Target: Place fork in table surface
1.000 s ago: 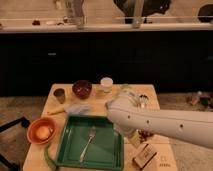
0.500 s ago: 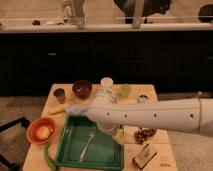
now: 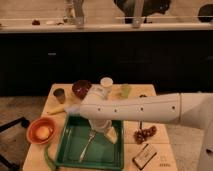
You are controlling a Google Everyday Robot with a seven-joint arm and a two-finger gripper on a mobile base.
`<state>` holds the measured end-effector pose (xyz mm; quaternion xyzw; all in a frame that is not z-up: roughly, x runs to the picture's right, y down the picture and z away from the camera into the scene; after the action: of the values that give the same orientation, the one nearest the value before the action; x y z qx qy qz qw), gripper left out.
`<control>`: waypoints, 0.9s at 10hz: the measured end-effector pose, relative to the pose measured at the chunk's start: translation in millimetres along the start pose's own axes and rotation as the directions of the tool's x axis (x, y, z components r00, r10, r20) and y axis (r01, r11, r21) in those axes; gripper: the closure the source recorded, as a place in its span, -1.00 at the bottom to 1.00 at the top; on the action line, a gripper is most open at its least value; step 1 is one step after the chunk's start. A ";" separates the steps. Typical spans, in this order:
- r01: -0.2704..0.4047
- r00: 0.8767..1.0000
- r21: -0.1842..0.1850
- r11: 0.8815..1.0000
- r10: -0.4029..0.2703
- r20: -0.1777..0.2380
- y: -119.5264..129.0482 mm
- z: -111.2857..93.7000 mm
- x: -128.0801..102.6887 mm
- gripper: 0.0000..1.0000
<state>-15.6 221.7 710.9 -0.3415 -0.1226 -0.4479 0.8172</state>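
Dark cupboards stand behind your table surface (image 3: 70, 101), which is light wood. Your fork (image 3: 87, 146) lies flat in the green tray (image 3: 67, 150), not on the wood yet. Just beside it, at its 2 o'clock, your gripper (image 3: 111, 135) hangs low over the tray. Its fingers are spread wide and hold nothing. You cannot tell if they touch the tray floor. Your white arm (image 3: 145, 107) reaches in from 3 o'clock and hides part of the table. An orange bowl (image 3: 41, 131) sits at the fork's 9 o'clock. Around 12 o'clock stand a dark bowl (image 3: 81, 88), a small grey cup (image 3: 59, 95) and a white cup (image 3: 106, 82). A reddish bunch (image 3: 145, 134) lies at 3 o'clock.
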 end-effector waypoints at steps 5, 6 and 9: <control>0.077 0.997 -0.019 0.997 -0.077 0.020 -22.3 14.6 -16.1 -0.60; 0.077 0.997 -0.019 0.997 -0.076 0.020 -21.9 14.7 -15.9 -0.60; 0.077 0.997 -0.019 0.997 -0.077 0.020 -22.0 14.7 -16.1 -0.60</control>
<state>-41.1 234.0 723.5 -0.3489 -0.1393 -0.4769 0.7946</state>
